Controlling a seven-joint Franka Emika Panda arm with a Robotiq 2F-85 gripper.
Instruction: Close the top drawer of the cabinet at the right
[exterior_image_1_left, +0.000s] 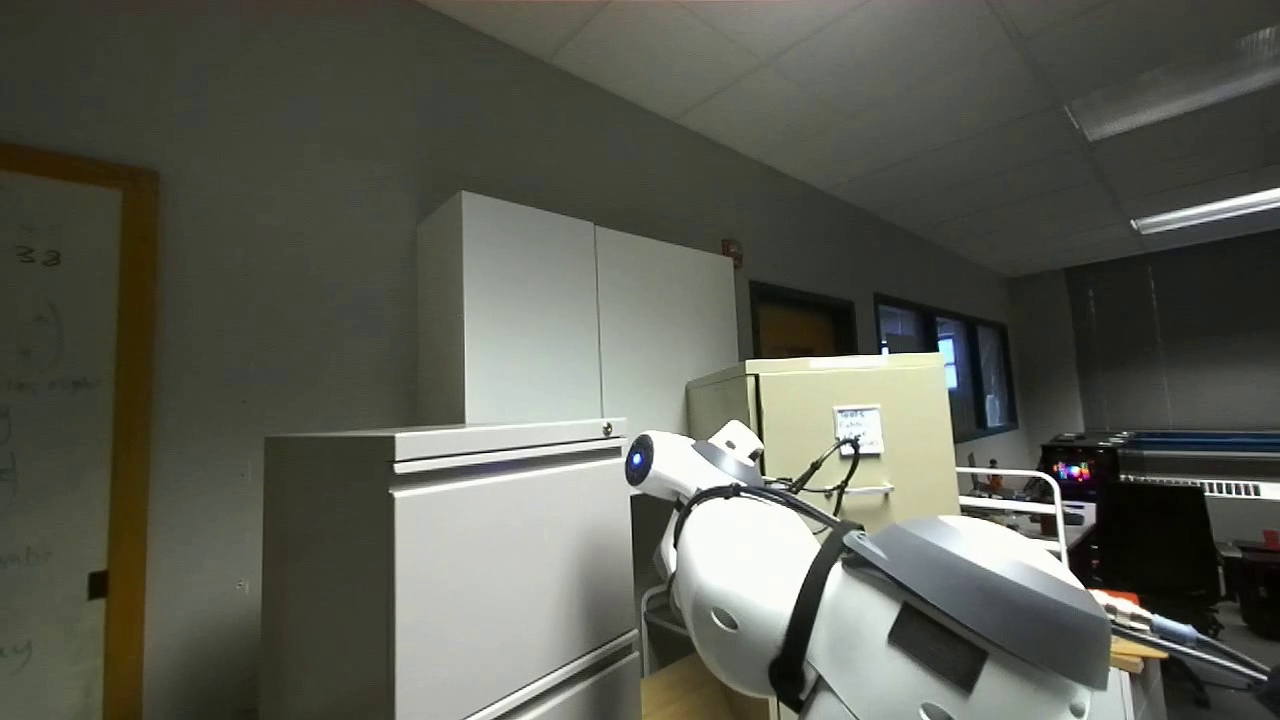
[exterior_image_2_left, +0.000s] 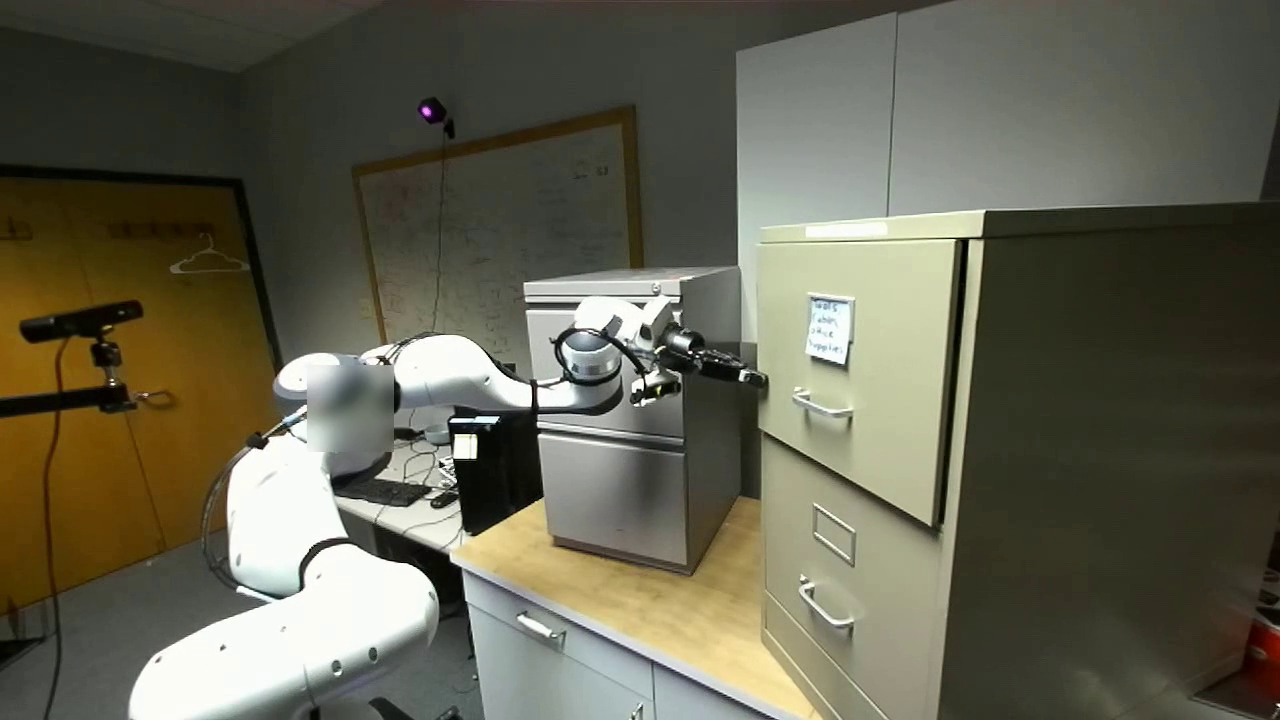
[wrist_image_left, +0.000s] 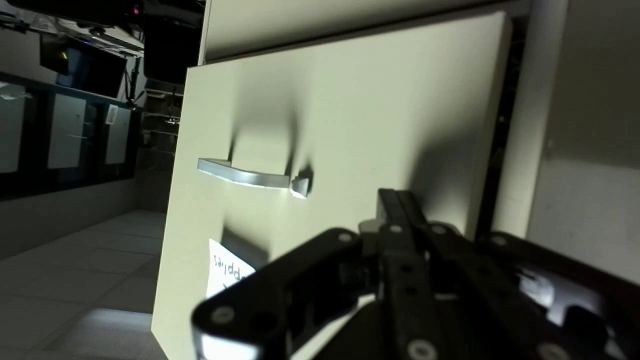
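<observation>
Ajar drawer (exterior_image_2_left: 895, 350) lies right of gripper (exterior_image_2_left: 756, 379); fingers (wrist_image_left: 393, 215) together by drawer's left edge; contact unclear; inward push likely needed.

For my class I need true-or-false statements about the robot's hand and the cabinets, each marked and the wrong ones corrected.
1. The top drawer of the tan cabinet is slightly open. True.
2. The hand is wide open. False: it is shut, its fingers together.
3. The hand grips the top drawer's handle. False: the two are apart.
4. A white paper label is on the top drawer's front. True.
5. The grey cabinet stands on the floor. False: it stands on a wood-topped counter.
6. The tan cabinet's lower drawer looks closed. True.
</observation>
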